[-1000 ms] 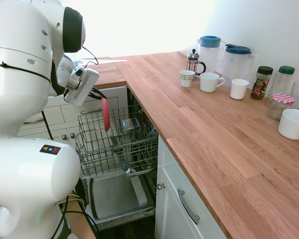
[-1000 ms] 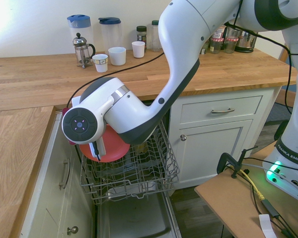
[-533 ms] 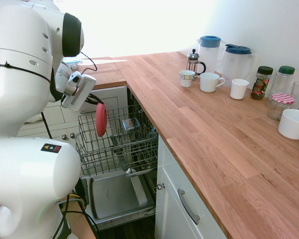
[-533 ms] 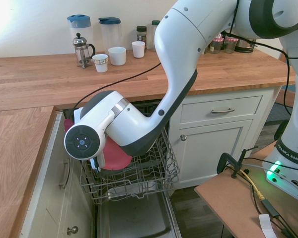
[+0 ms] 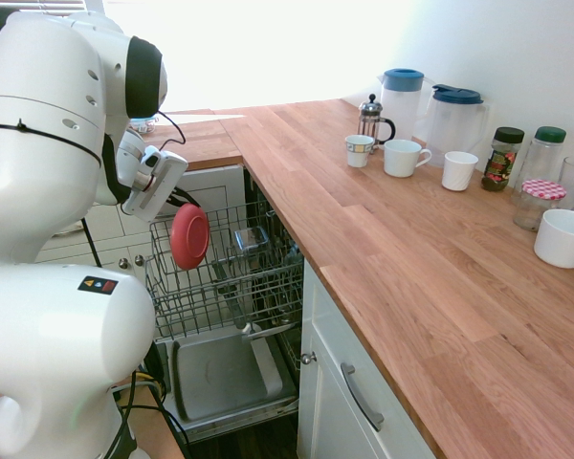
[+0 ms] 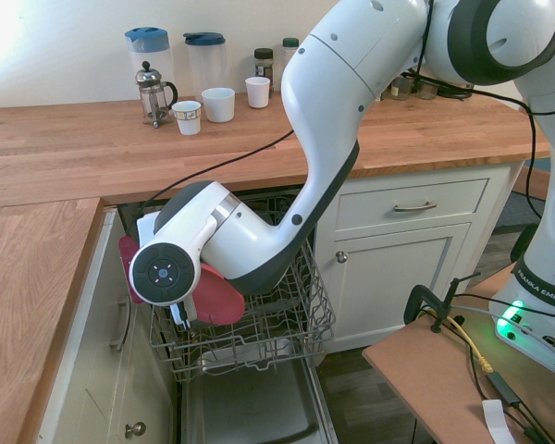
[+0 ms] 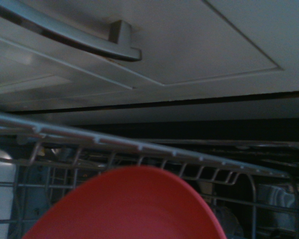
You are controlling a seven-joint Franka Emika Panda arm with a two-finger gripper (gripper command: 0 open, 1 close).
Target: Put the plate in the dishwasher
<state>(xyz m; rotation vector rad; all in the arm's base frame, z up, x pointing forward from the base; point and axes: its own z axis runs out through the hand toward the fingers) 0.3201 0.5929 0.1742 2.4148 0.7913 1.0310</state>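
**Plate over the rack, not yet set down**

Plate [image 5: 188, 236]: coral-red, round, held on edge in the air over the pulled-out wire rack [image 5: 231, 277] of the dishwasher [image 5: 225, 378]. From the first exterior view its face is turned partly toward the camera, and it sits at about the level of the rack's top rim, on the side nearest the arm. From the second exterior view the plate [image 6: 213, 298] is mostly hidden behind the arm's wrist housing; only red slivers show either side of it, low against the rack wires.

Gripper [image 5: 177, 204]: fingers themselves are hard to make out behind the camera mount, but it is clamped fully closed on the plate's upper rim; the plate hangs from it and nothing else supports it.

Wrist view: red curve of the plate [image 7: 129, 206] fills the lower part, the rack's top wire runs across just beyond it, and a white drawer front with a metal handle [image 7: 65, 37] sits further off.

Progress, as I judge it:
- Done: plate picked up and carried to the dishwasher, whose door is down and rack drawn out.
- Left: lower the plate between the tines, let go, draw the arm clear.
- Whether the bottom edge is touching any wire yet, I cannot tell.

White cups [image 5: 402, 158], jugs and a French press [image 5: 371, 119] stand on the wooden counter [image 5: 402, 268], well apart from the work.
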